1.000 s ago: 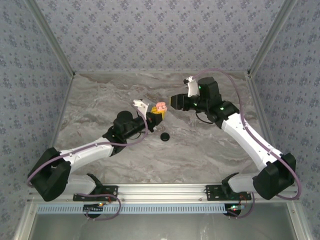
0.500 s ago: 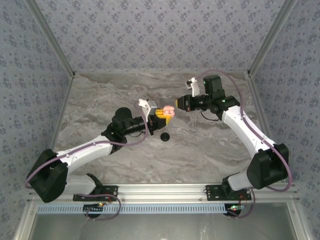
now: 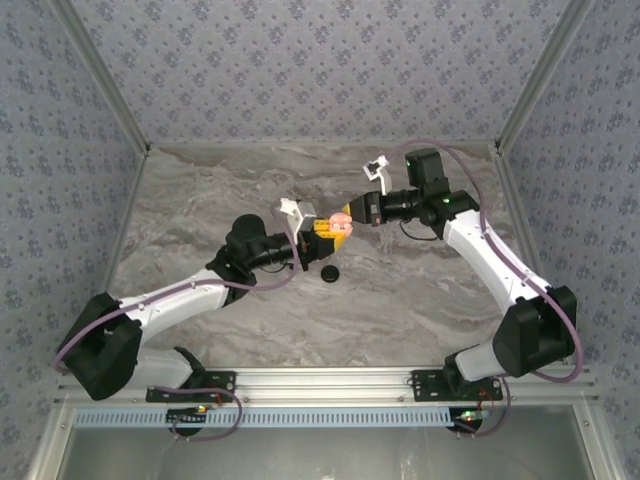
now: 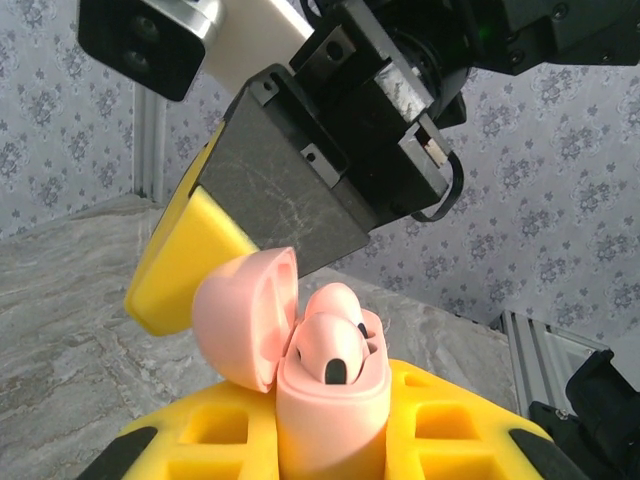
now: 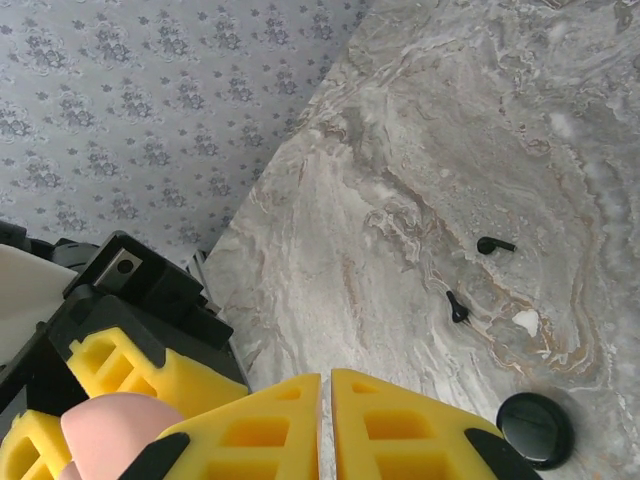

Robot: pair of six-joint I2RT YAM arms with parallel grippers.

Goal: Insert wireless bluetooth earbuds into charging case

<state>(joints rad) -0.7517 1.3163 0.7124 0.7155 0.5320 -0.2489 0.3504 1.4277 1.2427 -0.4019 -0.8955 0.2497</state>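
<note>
Earbuds [image 5: 494, 244]: four, two lying on table [image 5: 400, 180], two in case.
Charging case [image 4: 335, 400]: one, lid open.
Left gripper [image 3: 324, 229]: raised, clamped on case.
Right gripper [image 5: 325, 390]: closed empty, at lid.

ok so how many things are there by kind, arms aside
pink charging case: 1
tiny black earbuds: 2
round black piece: 1
pink earbuds: 2
total: 6
</note>
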